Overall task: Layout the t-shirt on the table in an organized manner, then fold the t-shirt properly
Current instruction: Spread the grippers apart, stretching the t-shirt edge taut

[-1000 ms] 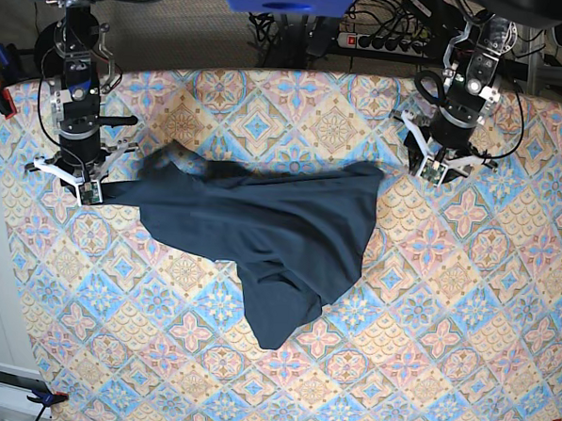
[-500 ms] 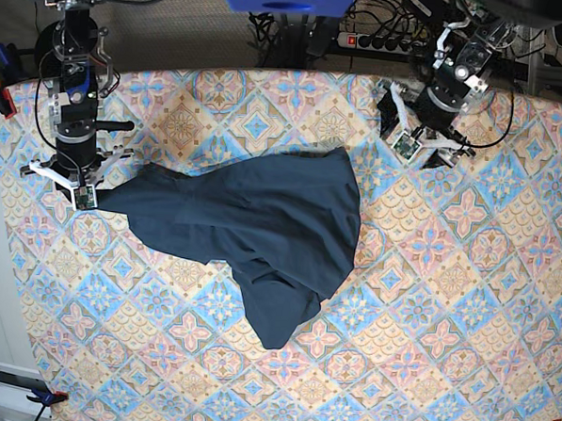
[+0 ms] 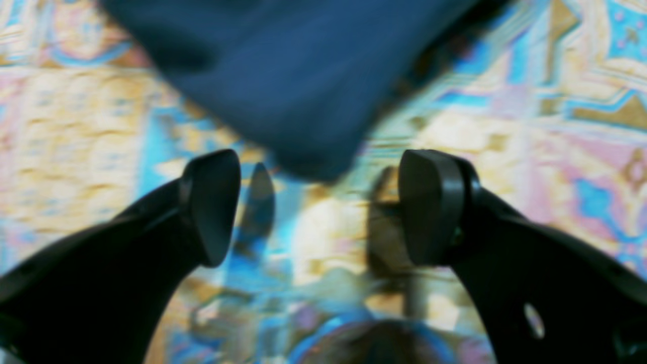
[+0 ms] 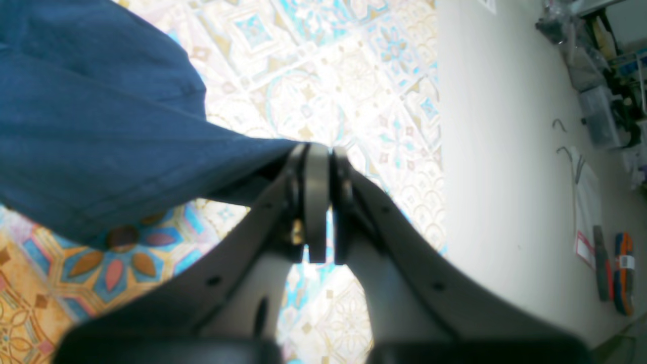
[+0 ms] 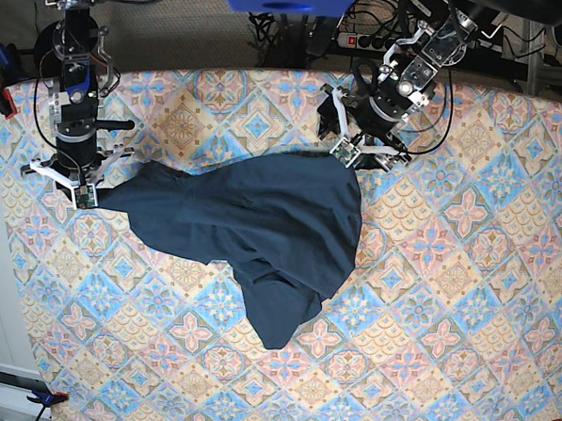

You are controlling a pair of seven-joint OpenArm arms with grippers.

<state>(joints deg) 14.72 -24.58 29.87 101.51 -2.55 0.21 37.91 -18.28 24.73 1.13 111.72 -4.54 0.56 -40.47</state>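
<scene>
While the left gripper [image 3: 318, 207] stands with its jaws spread wide and nothing between them, the two black fingers [image 3: 212, 202] frame bare patterned cloth. The near corner of the t-shirt [image 3: 303, 76] lies just ahead of the fingertips, apart from both, though the wrist picture is blurred. In the base view this gripper [image 5: 345, 153] sits at the shirt's upper right corner, just beside the fabric edge.

The right gripper [image 4: 319, 202] has its jaws pressed together on a thin edge of the t-shirt [image 4: 101, 126]. The fabric runs out from the pinched point to the gripper's left as a taut fold, lifted off the cloth near the jaws. Beyond the fingertips lies the table [image 4: 354, 76], and past its edge a pale floor.

In the base view the right gripper [image 5: 82, 193] holds the shirt's narrow left tip. From there the t-shirt [image 5: 252, 223] widens toward the table's middle, rumpled, with one lobe hanging toward the near side. The table [image 5: 464, 314] extends well beyond the garment on every side.
</scene>
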